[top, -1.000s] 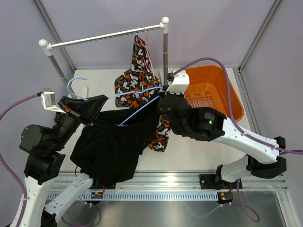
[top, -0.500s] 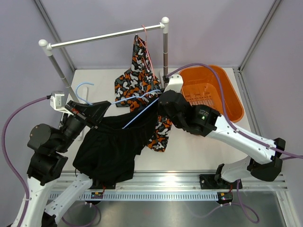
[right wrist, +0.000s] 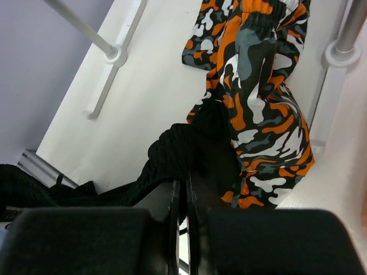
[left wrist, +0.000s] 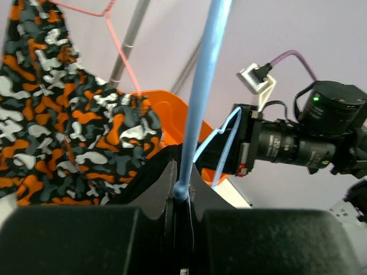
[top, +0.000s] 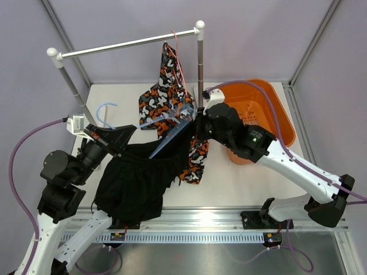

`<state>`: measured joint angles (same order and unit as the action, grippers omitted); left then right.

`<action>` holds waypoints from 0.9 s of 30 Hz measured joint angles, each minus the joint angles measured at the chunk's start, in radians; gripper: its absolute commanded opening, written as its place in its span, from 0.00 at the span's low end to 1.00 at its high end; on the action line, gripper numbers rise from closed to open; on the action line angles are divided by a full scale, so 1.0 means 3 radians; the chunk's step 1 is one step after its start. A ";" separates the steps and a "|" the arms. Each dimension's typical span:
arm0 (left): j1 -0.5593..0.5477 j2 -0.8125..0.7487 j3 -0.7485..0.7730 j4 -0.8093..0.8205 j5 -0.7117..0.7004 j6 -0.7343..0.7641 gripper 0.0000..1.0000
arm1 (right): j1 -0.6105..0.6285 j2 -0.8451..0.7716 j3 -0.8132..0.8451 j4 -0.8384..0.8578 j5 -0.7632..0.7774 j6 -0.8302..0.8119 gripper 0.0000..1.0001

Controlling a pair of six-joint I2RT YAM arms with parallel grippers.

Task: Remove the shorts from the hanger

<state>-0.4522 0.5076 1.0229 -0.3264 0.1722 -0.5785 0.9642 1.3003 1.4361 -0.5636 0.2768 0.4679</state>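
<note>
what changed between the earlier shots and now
The left hand, shut on the blue hanger, carried it a little to the right, and the hanger swung round. The right arm came down and its hand turned, still shut on the black shorts, which shifted right too. Nothing was let go. The camouflage shorts on the rail and the basket stayed put.

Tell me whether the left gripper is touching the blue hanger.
Touching. The left wrist view shows the blue hanger running down into the shut left gripper, pinched between its fingers with no gap.
</note>
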 measured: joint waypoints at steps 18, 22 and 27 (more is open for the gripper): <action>0.0102 -0.0084 -0.0055 -0.0107 -0.0973 0.0134 0.00 | -0.0341 -0.0233 -0.0228 0.0327 -0.0782 0.0122 0.00; 0.0106 0.0139 0.0014 0.0029 -0.0945 0.0154 0.00 | 0.0135 -0.0017 -0.0178 0.0259 -0.0624 0.0055 0.00; 0.0106 0.0492 0.0142 0.0309 -0.0881 0.0153 0.00 | 0.0938 0.0412 0.0038 0.0155 -0.0521 -0.0069 0.00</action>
<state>-0.4206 0.6552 1.0657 -0.2337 -0.0921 -0.5327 1.2457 1.4239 1.4475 -0.5171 0.1204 0.4473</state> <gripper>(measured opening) 0.068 0.076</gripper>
